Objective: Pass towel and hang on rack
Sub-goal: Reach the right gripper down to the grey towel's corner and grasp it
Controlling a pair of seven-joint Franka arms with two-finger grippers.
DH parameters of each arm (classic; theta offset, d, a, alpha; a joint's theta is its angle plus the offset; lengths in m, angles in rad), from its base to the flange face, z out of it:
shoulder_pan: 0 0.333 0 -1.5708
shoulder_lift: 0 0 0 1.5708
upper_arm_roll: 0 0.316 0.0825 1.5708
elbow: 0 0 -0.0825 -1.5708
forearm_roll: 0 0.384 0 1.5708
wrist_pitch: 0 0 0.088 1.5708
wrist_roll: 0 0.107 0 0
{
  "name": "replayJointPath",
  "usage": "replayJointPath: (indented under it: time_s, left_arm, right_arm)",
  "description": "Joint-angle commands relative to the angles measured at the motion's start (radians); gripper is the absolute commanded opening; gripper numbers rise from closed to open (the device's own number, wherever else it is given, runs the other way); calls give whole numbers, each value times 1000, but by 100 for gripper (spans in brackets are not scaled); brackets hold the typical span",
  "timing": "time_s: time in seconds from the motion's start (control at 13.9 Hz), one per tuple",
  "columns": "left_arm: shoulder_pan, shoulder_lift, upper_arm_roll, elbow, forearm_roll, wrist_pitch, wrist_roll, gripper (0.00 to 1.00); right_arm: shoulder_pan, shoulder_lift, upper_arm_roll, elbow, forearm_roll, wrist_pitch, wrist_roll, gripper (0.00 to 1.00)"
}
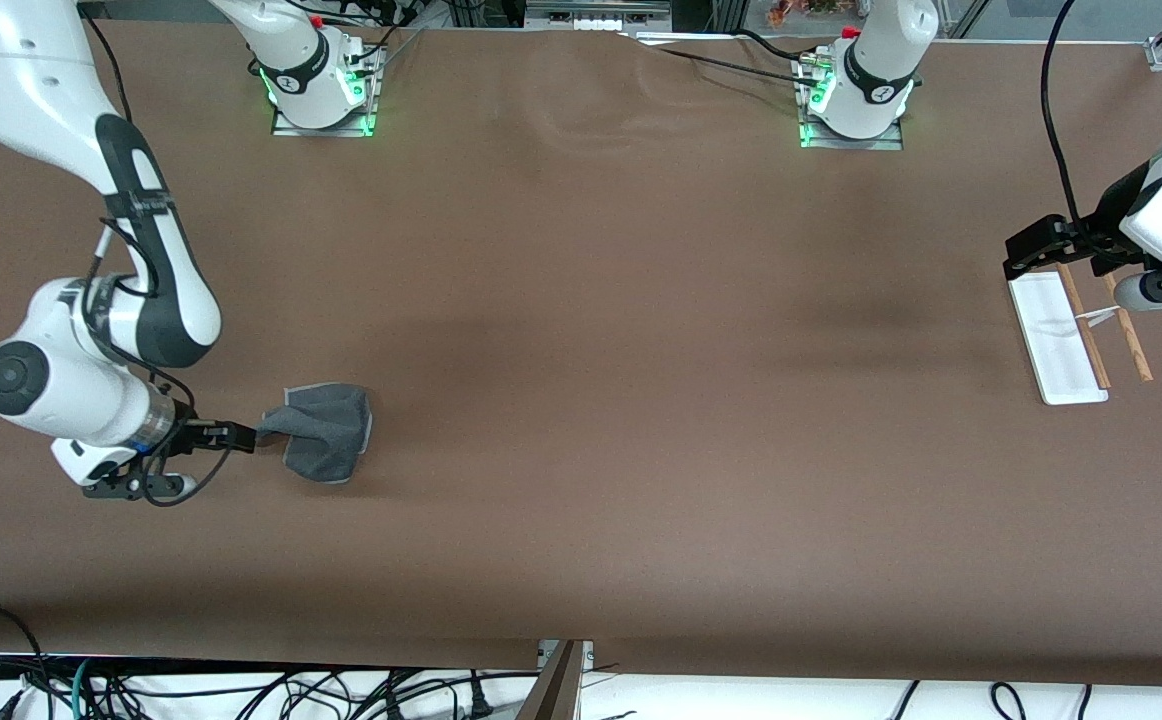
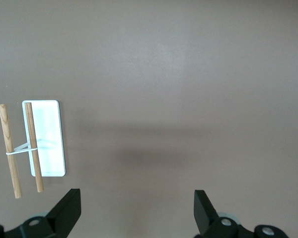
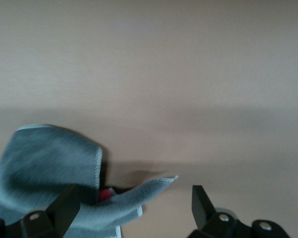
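Note:
The dark grey towel (image 1: 326, 432) lies bunched on the table toward the right arm's end. My right gripper (image 1: 253, 437) is low at the towel's edge, with its tip still above a pulled-up corner. In the right wrist view the towel (image 3: 44, 163) lies beneath one finger (image 3: 69, 203). A raised fold lies below the jaws of the right gripper (image 3: 136, 187), which stand wide apart. The rack (image 1: 1056, 335), a white base with two wooden rods (image 1: 1084, 325), stands toward the left arm's end. My left gripper (image 1: 1031, 258) waits open and empty over the rack's farther end. The left wrist view shows this gripper (image 2: 137, 191) and the rack (image 2: 49, 139).
The brown table (image 1: 601, 400) stretches wide between the towel and the rack. The two arm bases (image 1: 321, 80) stand along the edge farthest from the front camera. Cables (image 1: 241, 690) hang below the nearest edge. A small red spot (image 3: 107, 193) shows beside the towel's fold.

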Motion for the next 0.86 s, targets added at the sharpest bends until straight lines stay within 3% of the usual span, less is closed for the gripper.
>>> replayJointPath:
  time_s: [0.0,0.22,0.36,0.58,0.65,0.79]
  left_arm:
    - [1,6,-5,17,31,0,-3,100]
    - [1,6,-5,17,31,0,-2,100]
    - [1,6,-5,17,31,0,-2,100]
    - [1,6,-5,17,30,0,-2,100]
    - [1,6,-5,17,31,0,-3,100]
    - [1,6,-5,18,31,0,-2,100]
  right_arm:
    - [-3,26,1,14,-8,1,109,100]
    - [-8,39,1,11,-8,1,135,98]
    - [-9,43,1,11,-7,1,135,89]
    - [-17,66,1,11,-4,4,140,84]
    - [-18,68,1,11,-4,4,139,63]
    - [-20,68,0,11,-4,2,140,39]
